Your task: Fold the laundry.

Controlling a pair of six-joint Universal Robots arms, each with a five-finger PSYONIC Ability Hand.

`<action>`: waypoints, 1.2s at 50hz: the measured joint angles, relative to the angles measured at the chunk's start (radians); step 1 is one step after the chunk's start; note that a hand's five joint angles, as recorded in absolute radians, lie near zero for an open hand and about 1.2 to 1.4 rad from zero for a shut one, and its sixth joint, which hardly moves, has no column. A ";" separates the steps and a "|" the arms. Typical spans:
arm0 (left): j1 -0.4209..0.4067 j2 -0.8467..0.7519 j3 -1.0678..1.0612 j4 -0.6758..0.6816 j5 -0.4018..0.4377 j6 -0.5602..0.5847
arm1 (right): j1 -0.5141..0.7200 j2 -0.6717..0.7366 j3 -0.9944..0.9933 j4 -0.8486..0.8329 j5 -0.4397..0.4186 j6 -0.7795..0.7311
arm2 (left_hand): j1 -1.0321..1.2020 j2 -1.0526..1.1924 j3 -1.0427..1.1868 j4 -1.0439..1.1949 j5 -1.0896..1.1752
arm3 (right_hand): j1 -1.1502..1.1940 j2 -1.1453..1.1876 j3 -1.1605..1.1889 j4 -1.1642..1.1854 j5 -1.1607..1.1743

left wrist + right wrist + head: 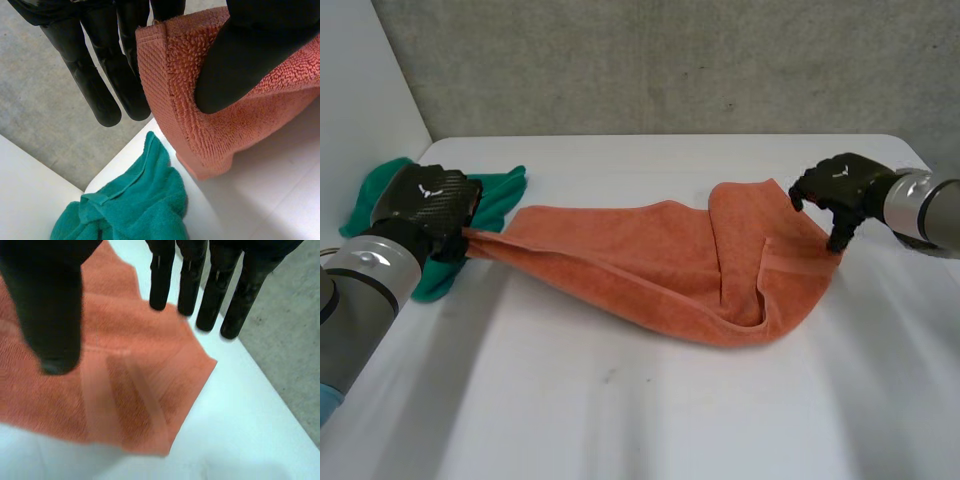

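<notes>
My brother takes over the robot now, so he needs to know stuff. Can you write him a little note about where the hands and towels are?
Left hand: shut, pinching one end of the orange towel between thumb and fingers, raised off the table.
Right hand: open, fingers straight, over the towel's other end, not gripping it.
Green towel: crumpled at the table's far left corner, behind the left hand.
Done: orange towel stretched out, its right part loosely doubled over.
Left: fold it neatly, then the green towel.

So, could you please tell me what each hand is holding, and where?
Left hand pinches the orange towel at a corner; right hand holds nothing.
</notes>
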State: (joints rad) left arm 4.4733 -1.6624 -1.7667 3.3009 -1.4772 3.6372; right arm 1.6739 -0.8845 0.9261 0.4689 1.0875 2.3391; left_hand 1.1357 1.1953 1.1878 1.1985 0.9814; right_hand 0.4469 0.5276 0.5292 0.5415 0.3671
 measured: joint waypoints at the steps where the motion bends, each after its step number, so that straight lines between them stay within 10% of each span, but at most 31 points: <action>1: 0.000 0.000 0.000 0.000 0.000 0.000 | 0.000 0.000 0.000 0.000 0.000 0.000 | 0.000 0.000 0.000 0.000 0.000 | 0.000 0.000 0.000 0.000 0.000; 26: 0.004 -0.034 0.003 0.010 0.027 -0.003 | 0.070 0.483 -0.521 0.090 0.025 0.037 | 0.000 0.002 0.004 0.003 0.000 | -0.009 -0.013 -0.015 -0.026 -0.043; 43: 0.001 -0.053 0.006 0.013 0.028 -0.002 | 0.068 0.535 -0.581 0.100 0.024 0.092 | 0.000 0.002 0.004 0.003 0.000 | 0.077 0.081 0.078 0.064 0.036; 48: 0.000 -0.053 0.008 0.014 0.028 -0.002 | 0.067 0.531 -0.584 0.099 0.023 0.111 | 0.000 0.002 0.004 0.003 0.000 | 0.519 0.633 0.632 0.624 0.597; 60: -0.007 -0.052 0.006 0.013 0.027 -0.002 | 0.065 0.461 -0.568 0.145 0.023 0.131 | 0.000 0.002 0.004 0.004 0.000 | 0.521 0.639 0.653 0.648 0.609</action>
State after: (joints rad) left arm 4.4660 -1.7140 -1.7603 3.3139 -1.4501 3.6356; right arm 1.7389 -0.4232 0.3578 0.6141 1.1106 2.4700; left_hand 1.1357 1.1972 1.1921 1.2021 0.9814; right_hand 0.9680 1.1669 1.1823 1.1892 0.9761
